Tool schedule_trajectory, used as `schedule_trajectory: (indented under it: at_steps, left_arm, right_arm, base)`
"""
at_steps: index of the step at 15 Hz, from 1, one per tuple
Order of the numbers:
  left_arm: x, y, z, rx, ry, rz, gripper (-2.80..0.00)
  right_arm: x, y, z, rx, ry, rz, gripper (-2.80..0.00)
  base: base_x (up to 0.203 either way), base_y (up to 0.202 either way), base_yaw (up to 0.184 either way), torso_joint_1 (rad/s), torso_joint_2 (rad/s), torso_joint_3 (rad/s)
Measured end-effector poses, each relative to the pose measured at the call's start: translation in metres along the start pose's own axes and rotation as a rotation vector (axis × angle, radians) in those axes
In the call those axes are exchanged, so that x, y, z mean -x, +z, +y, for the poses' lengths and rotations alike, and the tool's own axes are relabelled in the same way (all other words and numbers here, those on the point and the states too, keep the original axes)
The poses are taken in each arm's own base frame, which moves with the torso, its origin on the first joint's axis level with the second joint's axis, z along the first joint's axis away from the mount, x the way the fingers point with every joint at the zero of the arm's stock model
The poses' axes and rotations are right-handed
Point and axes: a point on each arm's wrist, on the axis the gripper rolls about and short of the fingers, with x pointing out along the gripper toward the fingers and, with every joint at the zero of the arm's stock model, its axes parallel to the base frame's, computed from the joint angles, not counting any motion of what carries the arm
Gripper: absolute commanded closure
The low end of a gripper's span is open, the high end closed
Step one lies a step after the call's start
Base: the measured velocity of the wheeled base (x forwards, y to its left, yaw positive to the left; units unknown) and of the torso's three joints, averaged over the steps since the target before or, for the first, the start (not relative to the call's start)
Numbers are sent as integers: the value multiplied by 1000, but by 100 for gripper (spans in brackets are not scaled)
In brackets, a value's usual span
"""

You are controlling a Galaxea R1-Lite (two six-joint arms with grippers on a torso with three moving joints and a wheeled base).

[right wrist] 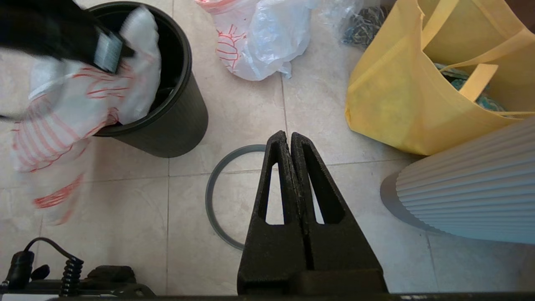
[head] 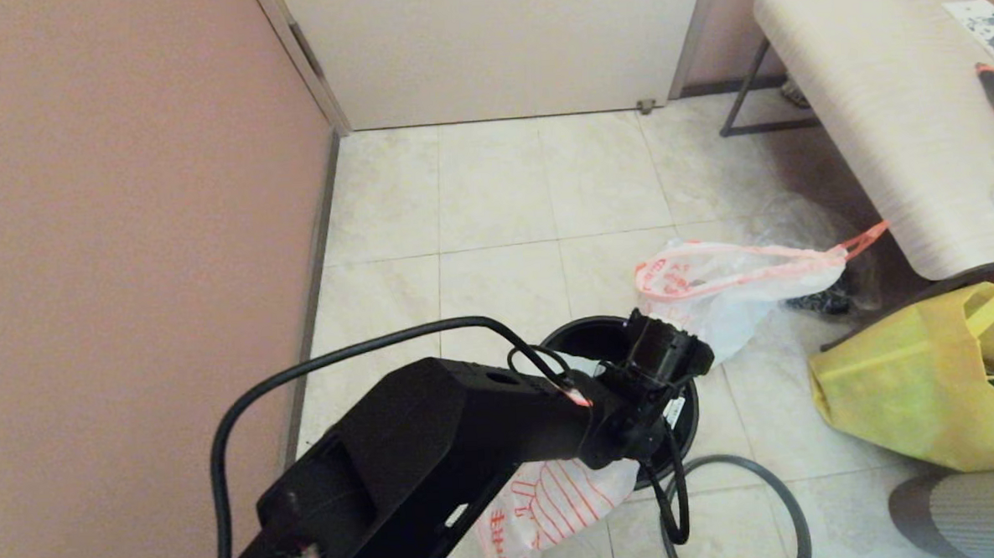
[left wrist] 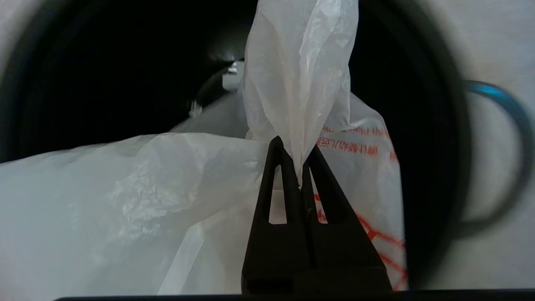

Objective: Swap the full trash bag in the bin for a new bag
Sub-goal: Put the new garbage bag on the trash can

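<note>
- Beige floor tiles (head: pixel 493 195) run from a pink wall (head: pixel 124 203) on the left to a closed door (head: pixel 495 44) at the far side, and a pale bench (head: pixel 884 111) stands at the far right.
- Reaching in from the near left, the left gripper (left wrist: pixel 300 177) hangs over the mouth of the bin (head: pixel 587 334), its jaws clamped on a thin fold of the new bag (head: pixel 548 499).
- That bag is limp, white and translucent with orange-red line print; part of it is tucked inside the bin, and the rest spills over the bin's near-left edge onto the floor.
- Judged risk: the pinch takes only a narrow pleat, so a pull could slide the film out or tear it.
- Judged risk: with most of the plastic hanging outside, the bag's own weight could drag the tucked part back out of the bin.
- Judged risk: the bin looks light, and a sideways tug on the bag could tip or shift it.
- Right of the bin, the rim ring (right wrist: pixel 219 196) lies flat on the tiles, not yet fitted, so nothing pins the bag.
- Farther off, the full bag (head: pixel 732 290) sits on the floor just beyond the bin.
- Over that ring the right gripper (right wrist: pixel 290 144) hovers with its jaws together on nothing.
- At the near right a yellow bag (head: pixel 913 395) stands open.
</note>
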Motion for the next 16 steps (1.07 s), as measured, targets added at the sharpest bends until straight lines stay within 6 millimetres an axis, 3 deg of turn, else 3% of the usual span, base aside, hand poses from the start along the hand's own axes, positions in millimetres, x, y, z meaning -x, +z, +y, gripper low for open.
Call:
schedule_trajectory:
  at_steps: [4,9,16]
  left_arm:
    - [-42,-33,-2,-69,33,-29,0]
    - [-82,-68,12,-196,78,-16,0]
    - [-107,-90,18,-336,108,-73,0]
  right_arm:
    - [0,0,0,0,0,0,0]
    - [0,0,0,0,0,0,0]
    - [0,0,0,0,0,1,0]
  base:
    - [0,0,0,0,0,0]
    - [0,0,0,0,0,0]
    - [0,0,0,0,0,0]
